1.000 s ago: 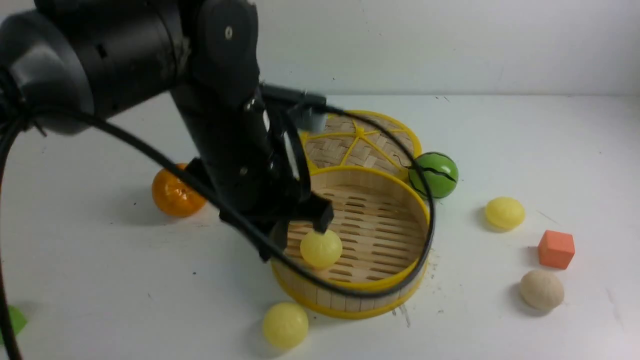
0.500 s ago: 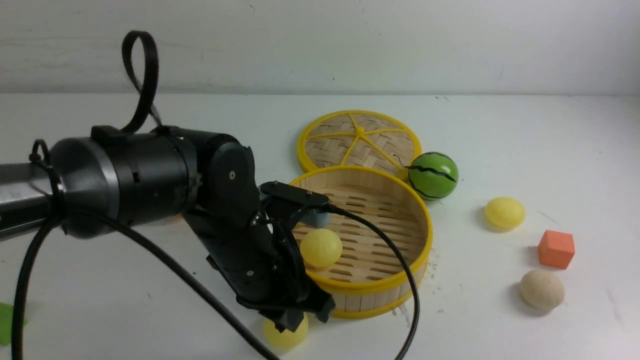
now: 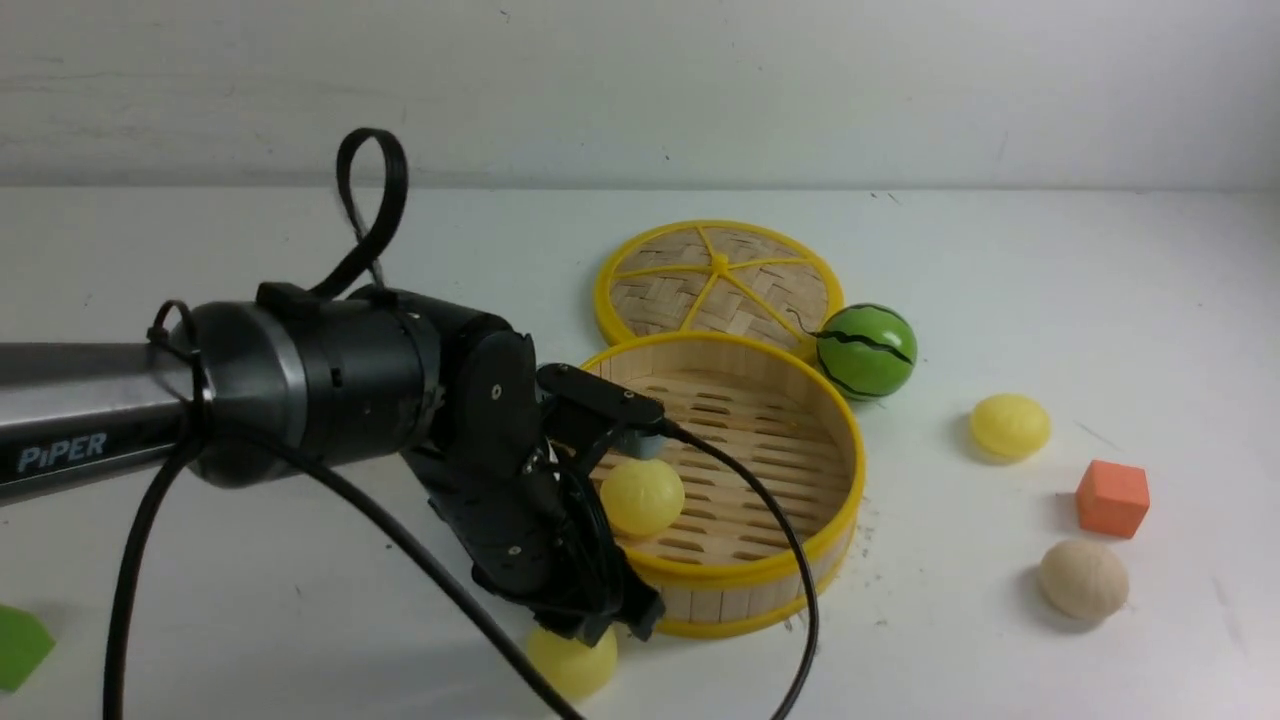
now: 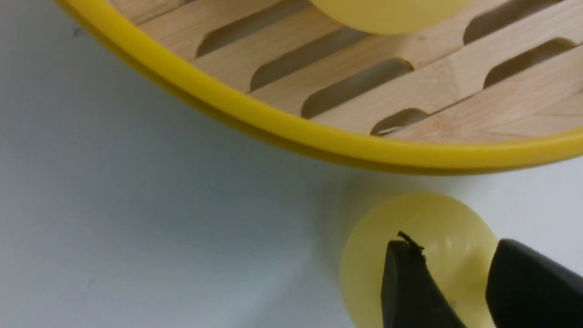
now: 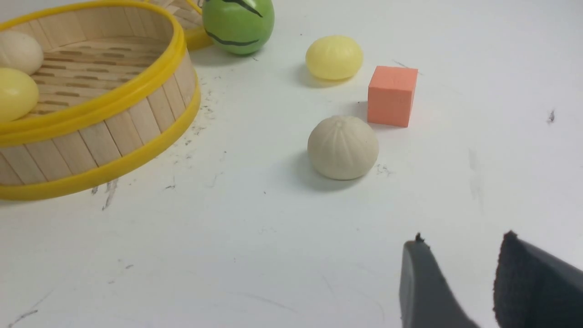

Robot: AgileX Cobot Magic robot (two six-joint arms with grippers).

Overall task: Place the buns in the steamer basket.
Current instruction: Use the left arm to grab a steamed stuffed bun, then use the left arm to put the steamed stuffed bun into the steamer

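White bench (image 3: 1000, 250) before a pale wall. The steamer basket (image 3: 848, 470) stands at centre, its flat woven lid (image 3: 718, 275) just behind it and a green watermelon ball (image 3: 866, 350) just beside the lid.

2 buns lie inside the basket. The basket yellow bun (image 3: 641, 495) rests on the slatted floor, and the basket beige bun (image 5: 18, 51) shows only in the right wrist view.

3 buns lie on the bench. The near yellow bun (image 3: 575, 665) sits just outside the basket's front wall. The far yellow bun (image 3: 1009, 425) and the outer beige bun (image 3: 1083, 579) lie to the right, with an orange cube (image 3: 1112, 497) between them.

The left gripper (image 3: 600, 628) points down over the near yellow bun. Its 2 fingers (image 4: 405, 282) stand narrowly apart above the bun's top without clamping it; contact cannot be told.

The right gripper (image 5: 460, 282) hangs over bare bench near the outer beige bun, jaws apart, holding nothing.

A green piece (image 3: 18, 645) lies at the far left edge.
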